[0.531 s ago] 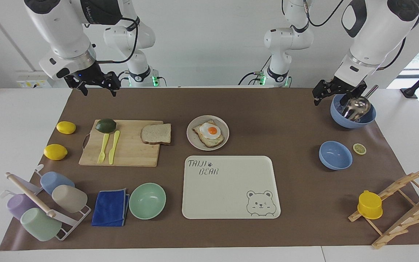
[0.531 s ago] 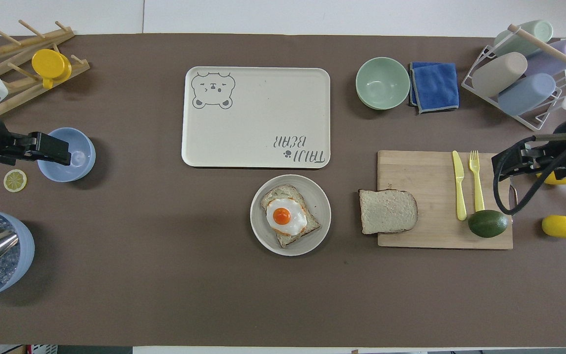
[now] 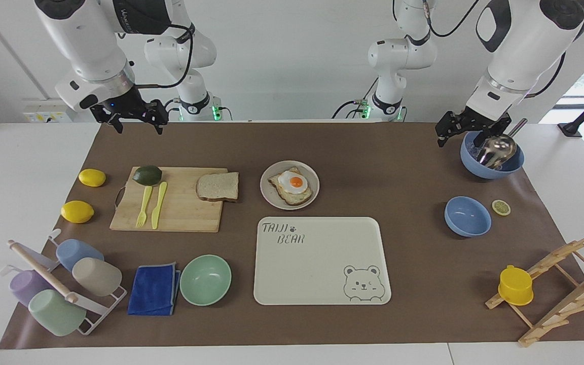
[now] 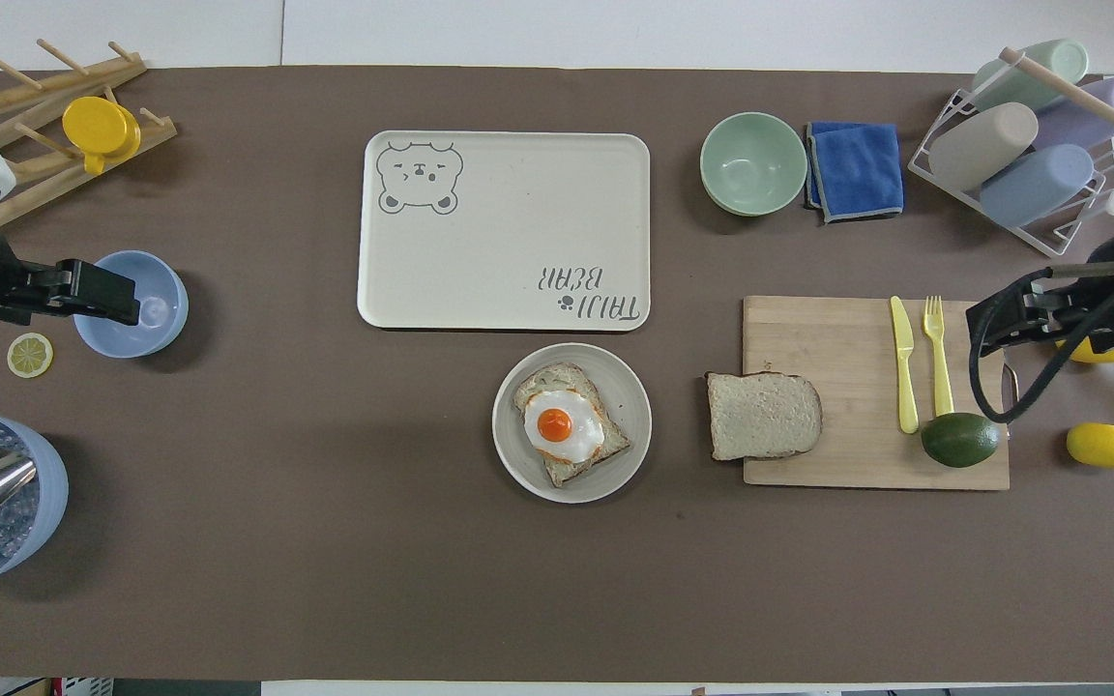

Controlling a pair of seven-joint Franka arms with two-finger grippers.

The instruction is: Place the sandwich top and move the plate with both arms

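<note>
Facing view: tray [image 3: 322, 261] lettered "TAIJI BEAR"

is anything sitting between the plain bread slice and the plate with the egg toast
Nothing visible. The sandwich top lies on the cutting board's edge, and only bare mat separates it from the plate.

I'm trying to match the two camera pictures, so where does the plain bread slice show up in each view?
Facing view: the sandwich top lies left of centre, on the cutting board's end beside the plate.
Overhead view: it lies right of centre, on the same board end.
Shared landmark: the egg toast on the plate.
</note>
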